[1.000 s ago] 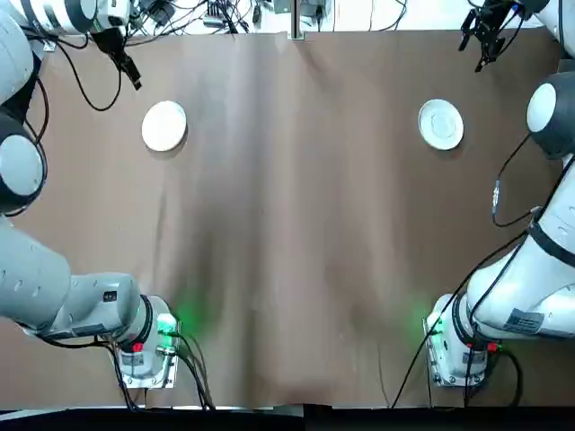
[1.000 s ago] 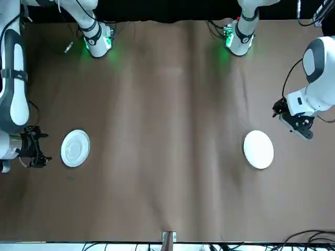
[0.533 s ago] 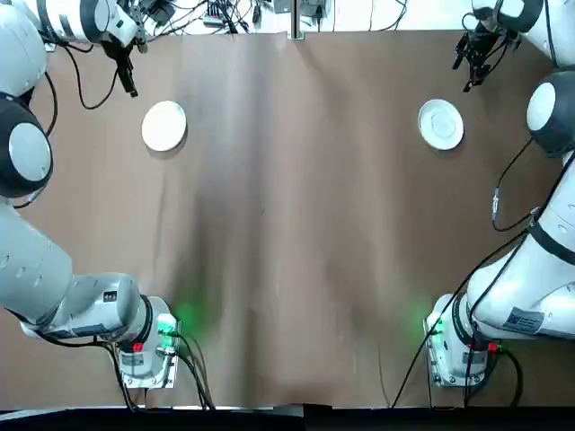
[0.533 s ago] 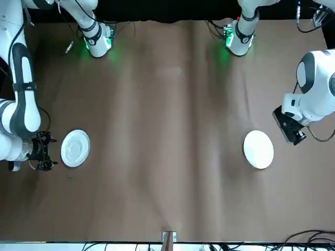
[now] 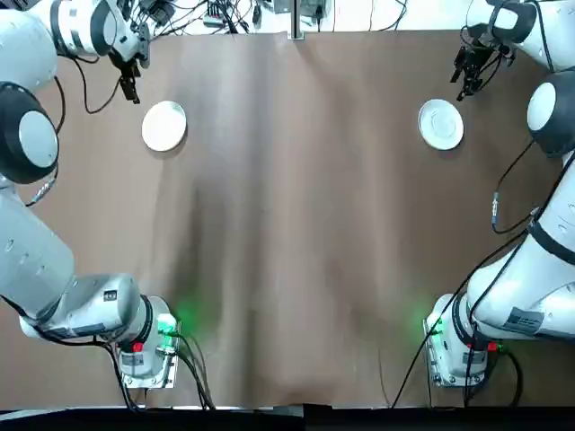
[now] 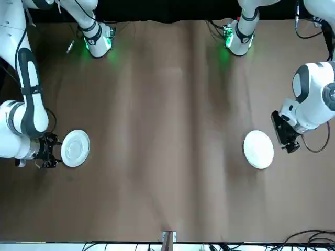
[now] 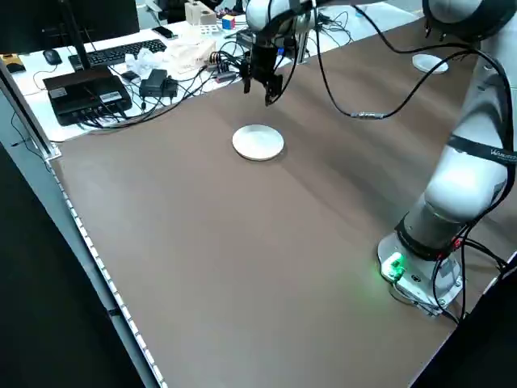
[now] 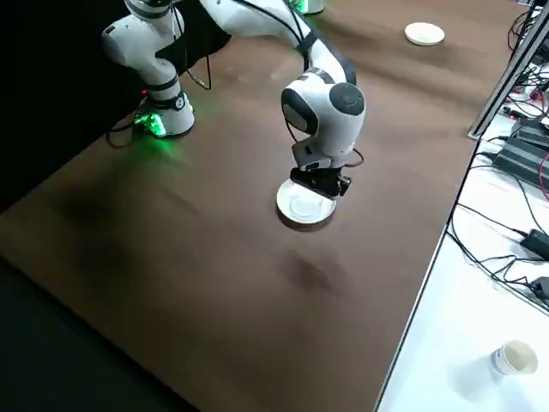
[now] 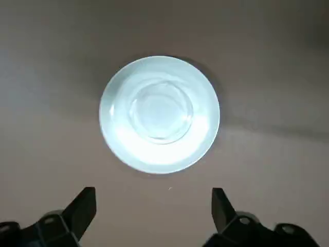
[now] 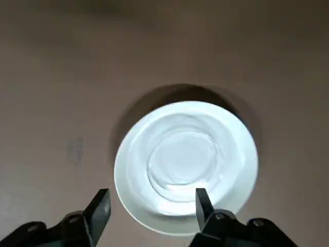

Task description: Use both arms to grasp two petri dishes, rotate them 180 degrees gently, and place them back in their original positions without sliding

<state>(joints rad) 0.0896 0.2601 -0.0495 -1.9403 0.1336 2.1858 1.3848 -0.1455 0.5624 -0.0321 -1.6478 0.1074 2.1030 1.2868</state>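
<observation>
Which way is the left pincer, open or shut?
Open: in the left wrist view, the left pincer shows its two fingers wide apart, with bare table between them.

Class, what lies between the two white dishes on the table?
Only bare brown table between the left dish and right dish, as the top view shows.

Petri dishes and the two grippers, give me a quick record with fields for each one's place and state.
left dish: flat on the table, left side
right dish: flat on the table, right side, raised rim
left gripper: open, above the table near left dish
right gripper: open, above the table near right dish
held: nothing
</observation>
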